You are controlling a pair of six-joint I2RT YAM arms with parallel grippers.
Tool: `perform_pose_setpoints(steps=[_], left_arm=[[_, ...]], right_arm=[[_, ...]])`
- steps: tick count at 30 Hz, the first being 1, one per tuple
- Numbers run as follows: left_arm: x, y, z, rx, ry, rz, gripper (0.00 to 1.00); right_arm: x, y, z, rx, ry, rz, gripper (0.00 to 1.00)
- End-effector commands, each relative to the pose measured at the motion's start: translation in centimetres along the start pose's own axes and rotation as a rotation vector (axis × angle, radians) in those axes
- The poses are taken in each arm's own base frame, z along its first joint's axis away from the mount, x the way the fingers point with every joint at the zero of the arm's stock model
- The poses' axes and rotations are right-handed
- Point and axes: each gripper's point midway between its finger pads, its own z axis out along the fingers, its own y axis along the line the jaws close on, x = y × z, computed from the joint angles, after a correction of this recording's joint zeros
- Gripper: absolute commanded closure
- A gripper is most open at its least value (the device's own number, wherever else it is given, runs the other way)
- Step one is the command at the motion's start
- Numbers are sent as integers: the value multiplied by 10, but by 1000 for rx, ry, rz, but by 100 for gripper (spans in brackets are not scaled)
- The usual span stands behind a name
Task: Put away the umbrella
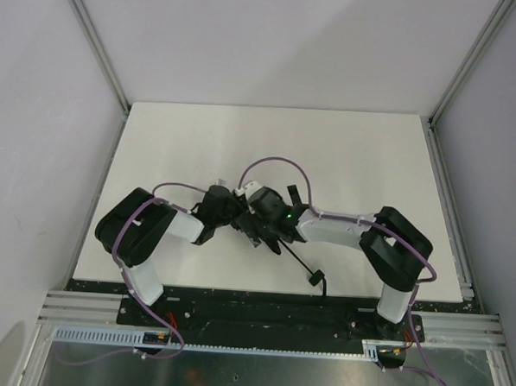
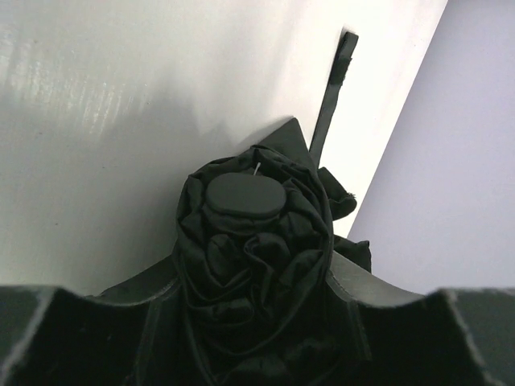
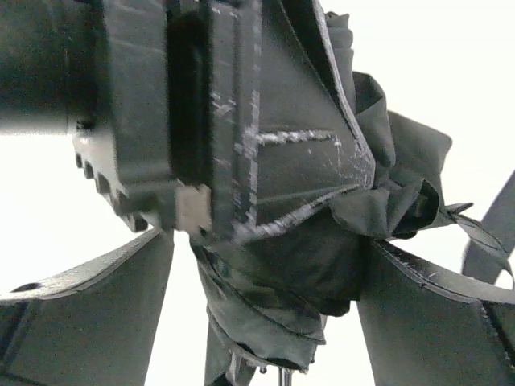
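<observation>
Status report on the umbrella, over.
Left gripper clamped on bundled umbrella. Right gripper open around its fabric. Strap trailing loose.

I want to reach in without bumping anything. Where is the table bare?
Bare: the whole far half of the table, up to the back edge, and narrow strips along both side edges. Crowded: the centre, around the bundled umbrella; its strap trails toward the near edge.

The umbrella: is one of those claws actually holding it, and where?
The left gripper holds the umbrella by its bunched fabric canopy, near the capped tip. The right gripper stands open around it.
</observation>
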Motion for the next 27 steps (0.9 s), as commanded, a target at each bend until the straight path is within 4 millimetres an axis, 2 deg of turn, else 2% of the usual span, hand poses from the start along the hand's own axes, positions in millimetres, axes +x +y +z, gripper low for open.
perform_pose_setpoints(steps=[1,4,5,8,12,13,14,16,21,22,24,27], left_arm=[[13,81,-10,-270,19,-12,100],[13,81,-11,-278,19,-14,100],[13,80,-11,-280,19,-16,100],[13,77,-12,-276,23,-15,100],[12,70,-15,-257,22,5,100],[12,68,-15,-252,20,12,99],[11,67,-16,-247,18,19,95],[9,63,-17,-237,8,29,78],[5,58,-19,-223,-5,55,19],[6,58,-19,-222,-3,58,10],[6,58,-18,-224,2,60,3],[8,60,-16,-229,11,61,1]], right_arm=[[-24,-28,1,349,-43,-172,13],[-24,-27,4,433,-56,-226,23],[-23,-26,7,436,-57,-232,30],[-22,-27,11,444,-58,-230,58],[-18,-25,16,392,-50,-213,82],[-17,-24,17,371,-47,-207,91],[-16,-23,17,346,-43,-200,96],[-12,-22,18,290,-34,-169,99],[-7,-17,14,73,-45,-32,100],[-9,-13,11,10,-55,-5,100],[-12,-9,6,-81,-80,39,100],[-24,-4,-3,-193,-138,96,100]])
